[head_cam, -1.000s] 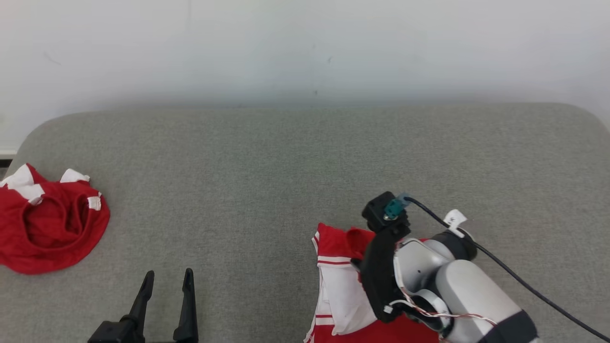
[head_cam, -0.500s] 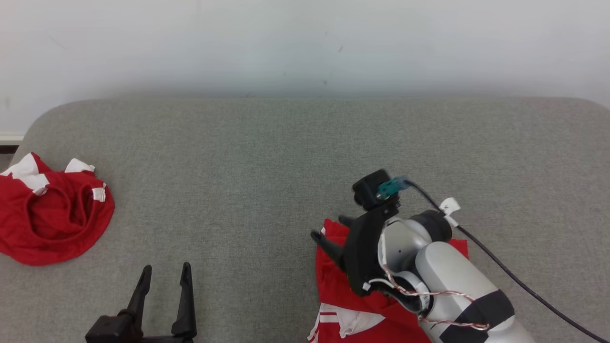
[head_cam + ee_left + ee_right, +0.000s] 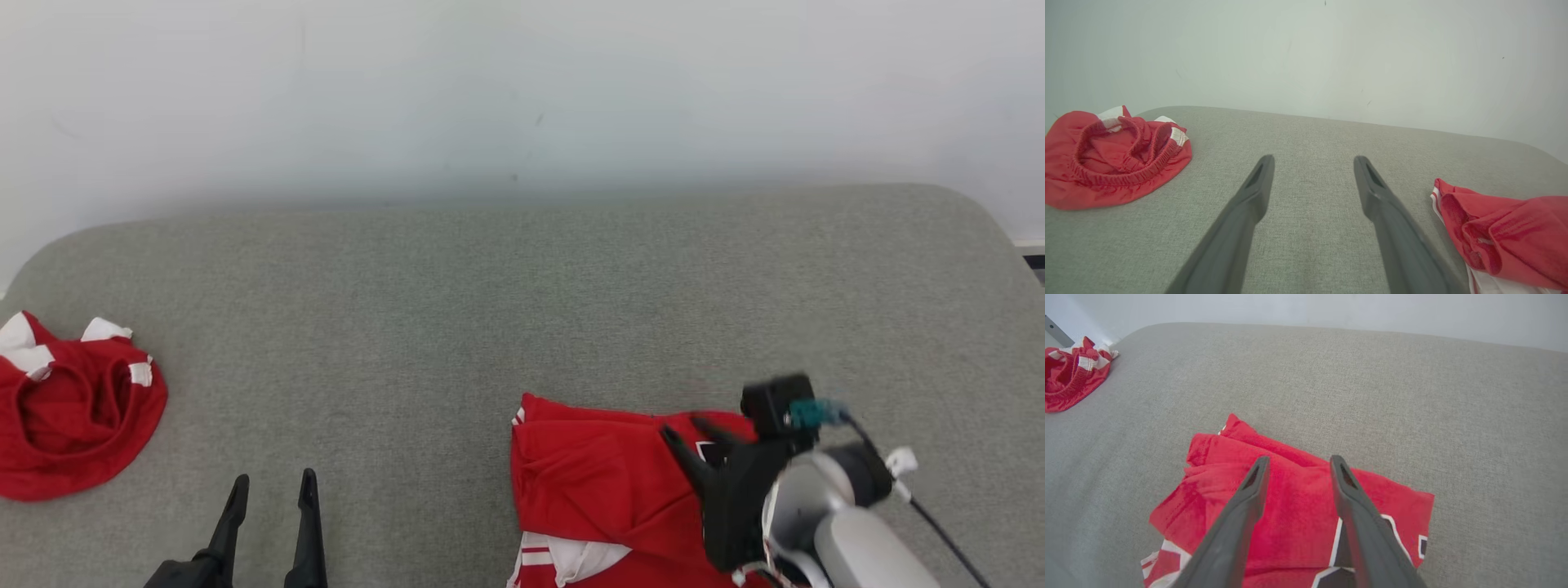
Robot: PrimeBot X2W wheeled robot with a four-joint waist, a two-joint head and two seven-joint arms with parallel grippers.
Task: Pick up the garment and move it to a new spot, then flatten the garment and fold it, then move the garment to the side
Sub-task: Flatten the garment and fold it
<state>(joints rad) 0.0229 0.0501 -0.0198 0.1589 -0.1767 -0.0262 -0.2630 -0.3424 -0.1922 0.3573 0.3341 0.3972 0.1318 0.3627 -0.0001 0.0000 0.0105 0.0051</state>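
The garment [image 3: 596,478] is a red jersey with white trim, lying folded on the grey padded surface at the lower right. It also appears in the right wrist view [image 3: 1298,506] and at the right edge of the left wrist view [image 3: 1506,241]. My right gripper [image 3: 684,429] hovers over the garment's right part, open, with nothing between its fingers [image 3: 1299,461]. My left gripper [image 3: 273,480] stands open at the lower left over bare surface [image 3: 1313,160], well apart from the garment.
A second red garment [image 3: 73,408] with an elastic waistband and white patches lies crumpled at the far left [image 3: 1114,163] [image 3: 1069,371]. The grey surface [image 3: 490,310] has rounded back corners and ends at a pale wall. A black cable trails from my right wrist.
My right gripper opened, let go of the garment's flap and drew back to the right. The flap now lies folded over, red side up. The head camera has shifted too.
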